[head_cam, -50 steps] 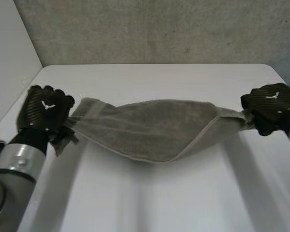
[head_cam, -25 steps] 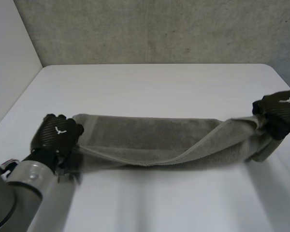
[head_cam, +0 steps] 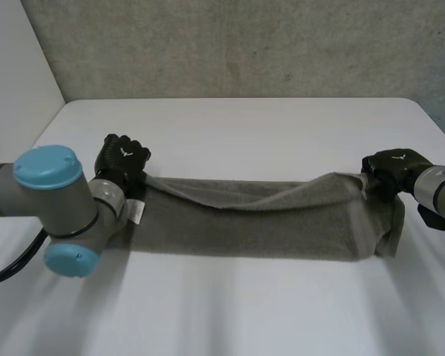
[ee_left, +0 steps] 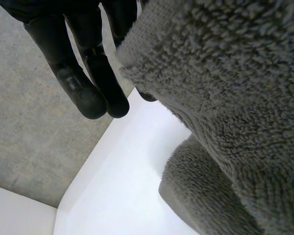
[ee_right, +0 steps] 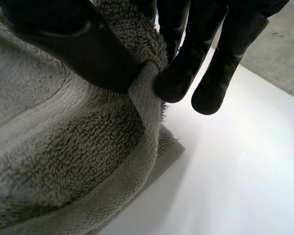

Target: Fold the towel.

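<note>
Head view — towel (head_cam: 259, 230) between left hand (head_cam: 122, 159) and right hand (head_cam: 391, 167), on table (head_cam: 245, 133)

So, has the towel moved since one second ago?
Yes. The towel has come down onto the table; a second ago it hung in the air above it.

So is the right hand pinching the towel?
Yes, the right hand pinches a bunched edge of the towel between its thumb and a finger.
</note>
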Controlling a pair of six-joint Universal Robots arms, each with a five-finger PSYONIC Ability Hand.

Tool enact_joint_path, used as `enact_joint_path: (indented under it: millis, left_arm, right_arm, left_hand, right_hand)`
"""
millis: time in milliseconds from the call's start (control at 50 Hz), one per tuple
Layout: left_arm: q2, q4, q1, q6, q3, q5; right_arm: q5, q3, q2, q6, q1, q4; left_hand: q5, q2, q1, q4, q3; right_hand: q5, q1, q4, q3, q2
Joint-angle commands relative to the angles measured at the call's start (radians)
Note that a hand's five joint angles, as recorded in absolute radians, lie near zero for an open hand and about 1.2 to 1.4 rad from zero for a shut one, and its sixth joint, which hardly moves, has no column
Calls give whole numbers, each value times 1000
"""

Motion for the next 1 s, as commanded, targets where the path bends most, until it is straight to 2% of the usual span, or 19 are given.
enact_joint_path:
  millis: [20, 200, 220, 240, 260, 280, 300, 320, 340, 360, 480, 580, 740, 840, 1000]
  left_arm:
    - [-106, 2, -5, 38, 112, -1]
    - [-165, -1, -24, 40, 185, -1]
    - [-171, -1, -25, 40, 191, -1]
    - [-178, -1, -25, 40, 197, -1]
    - [-178, -1, -25, 40, 197, -1]
    - [-183, -2, -25, 40, 202, -3]
    - [-183, -5, -27, 40, 203, -3]
    - [-183, -5, -27, 40, 203, -3]
    - [-180, -7, -27, 40, 202, -4]
    - [-175, -10, -27, 40, 202, -9]
    - [-143, -19, -28, 38, 205, -38]
    - [-54, -22, -25, 29, 188, -42]
    - [13, -25, 7, 27, 177, -38]
    - [26, -25, 58, 30, 173, -32]
    - [-34, -27, 85, 40, 183, -27]
  right_arm:
    - [82, -1, 35, 8, 16, -50]
    - [86, -15, 85, 3, 15, -54]
    - [86, -20, 94, 5, 16, -57]
    - [88, -21, 100, 5, 16, -60]
    - [88, -21, 100, 5, 16, -60]
    - [88, -23, 101, 5, 16, -62]
    - [88, -23, 101, 8, 16, -65]
    - [88, -23, 101, 8, 16, -65]
    - [89, -23, 100, 11, 16, -72]
    - [91, -23, 97, 14, 16, -85]
    - [108, -3, 51, 15, 16, -145]
    - [139, 45, -95, 15, 7, -220]
    - [139, 80, -227, 5, 1, -241]
    - [131, 123, -274, -9, 1, -231]
    - [122, 241, -374, -74, 5, -234]
  left_hand:
    - [-255, -130, -57, -123, -153]
    - [-287, -162, -89, -155, -185]
    - [-342, -217, -144, -210, -241]
    - [-468, -342, -269, -336, -366]
    - [-469, -344, -271, -337, -367]
    - [-716, -591, -518, -584, -614]
    - [-1079, -954, -881, -947, -977]
    - [-1082, -957, -884, -951, -981]
    - [-1350, -1225, -1152, -1218, -1248]
    - [-1457, -1332, -1259, -1326, -1356]
    - [-1461, -1336, -1263, -1330, -1360]
    - [-1458, -1333, -1260, -1327, -1357]
    - [-1455, -1330, -1257, -1324, -1354]
    - [-1455, -1330, -1257, -1324, -1354]
    - [-1455, -1330, -1257, -1324, -1354]
  right_hand:
    - [64, 69, 47, 50, 89]
    - [64, 69, 47, 50, 89]
    - [39, 44, 22, 25, 64]
    - [-165, -160, -182, -179, -140]
    - [-167, -162, -184, -181, -142]
    - [-458, -452, -474, -472, -433]
    - [-772, -766, -788, -786, -747]
    - [-775, -769, -791, -789, -750]
    - [-1002, -996, -1018, -1015, -976]
    - [-1056, -1051, -1073, -1070, -1031]
    - [-1112, -1107, -1129, -1126, -1087]
    - [-1115, -1110, -1132, -1129, -1090]
    - [-1115, -1110, -1132, -1129, -1090]
    - [-1110, -1104, -1126, -1123, -1084]
    - [-1101, -1095, -1117, -1115, -1076]
